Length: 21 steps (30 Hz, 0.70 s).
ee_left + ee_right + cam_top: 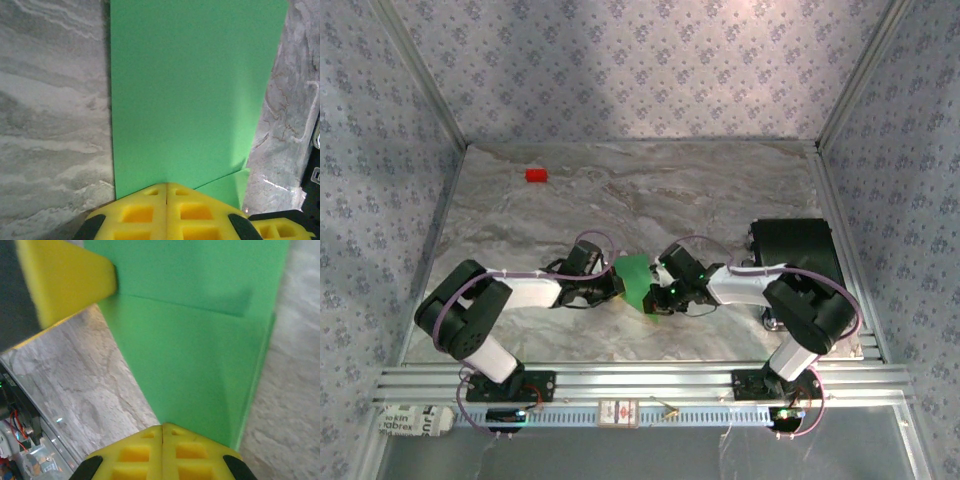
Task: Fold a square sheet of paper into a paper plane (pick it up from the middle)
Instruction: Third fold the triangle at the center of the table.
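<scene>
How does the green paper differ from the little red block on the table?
The green paper is a wide, thin, folded sheet; the red block is small and chunky. The paper is pinched between the left gripper and right gripper; the block lies alone, far left. Both are plain-coloured.

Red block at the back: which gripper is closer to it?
Left. The left gripper, shut on the green paper, lies right of the red block and nearer the bases; the right gripper clamps the paper's other side, farther off.
</scene>
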Available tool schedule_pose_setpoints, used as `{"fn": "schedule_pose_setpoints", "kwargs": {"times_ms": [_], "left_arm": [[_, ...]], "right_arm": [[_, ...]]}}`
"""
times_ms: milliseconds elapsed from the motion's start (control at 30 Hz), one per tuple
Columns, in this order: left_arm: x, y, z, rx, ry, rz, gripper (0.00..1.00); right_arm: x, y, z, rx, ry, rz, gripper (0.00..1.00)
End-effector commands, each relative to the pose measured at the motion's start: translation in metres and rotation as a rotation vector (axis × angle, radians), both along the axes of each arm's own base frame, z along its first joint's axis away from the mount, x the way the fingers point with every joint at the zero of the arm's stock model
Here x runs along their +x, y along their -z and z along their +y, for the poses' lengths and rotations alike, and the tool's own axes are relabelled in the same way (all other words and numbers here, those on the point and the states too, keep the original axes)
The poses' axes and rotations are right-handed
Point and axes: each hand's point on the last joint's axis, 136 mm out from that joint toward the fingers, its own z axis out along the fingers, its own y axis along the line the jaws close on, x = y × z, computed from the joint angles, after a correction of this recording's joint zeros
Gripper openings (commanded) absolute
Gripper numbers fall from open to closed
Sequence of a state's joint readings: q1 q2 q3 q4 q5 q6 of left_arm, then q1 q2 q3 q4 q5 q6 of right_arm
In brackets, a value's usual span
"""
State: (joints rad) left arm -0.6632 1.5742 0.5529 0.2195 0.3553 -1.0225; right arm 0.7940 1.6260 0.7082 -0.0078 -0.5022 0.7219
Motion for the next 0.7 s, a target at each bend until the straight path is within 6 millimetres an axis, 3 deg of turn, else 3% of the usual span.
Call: {"fn": "schedule_pose_setpoints", "kwargs": {"times_ms": [0, 200, 367, 667], "left_arm": [[-0.017, 0.028, 0.017, 0.083, -0.012, 0.080, 0.01], [-0.014, 0.024, 0.014, 0.077, -0.009, 0.075, 0.01], [-0.013, 0.025, 0.014, 0.080, -0.011, 0.076, 0.00], [-0.016, 0.032, 0.016, 0.092, -0.008, 0.096, 0.00]], "right_arm": [[0.010, -0.022, 0.019, 0.046, -0.033, -0.045, 0.02], [0.015, -0.003, 0.035, 0.003, -0.049, -0.022, 0.03], [0.010, 0.022, 0.022, -0.091, -0.034, 0.011, 0.03], [-0.006, 0.019, 0.004, -0.085, -0.027, 0.022, 0.04]]}}
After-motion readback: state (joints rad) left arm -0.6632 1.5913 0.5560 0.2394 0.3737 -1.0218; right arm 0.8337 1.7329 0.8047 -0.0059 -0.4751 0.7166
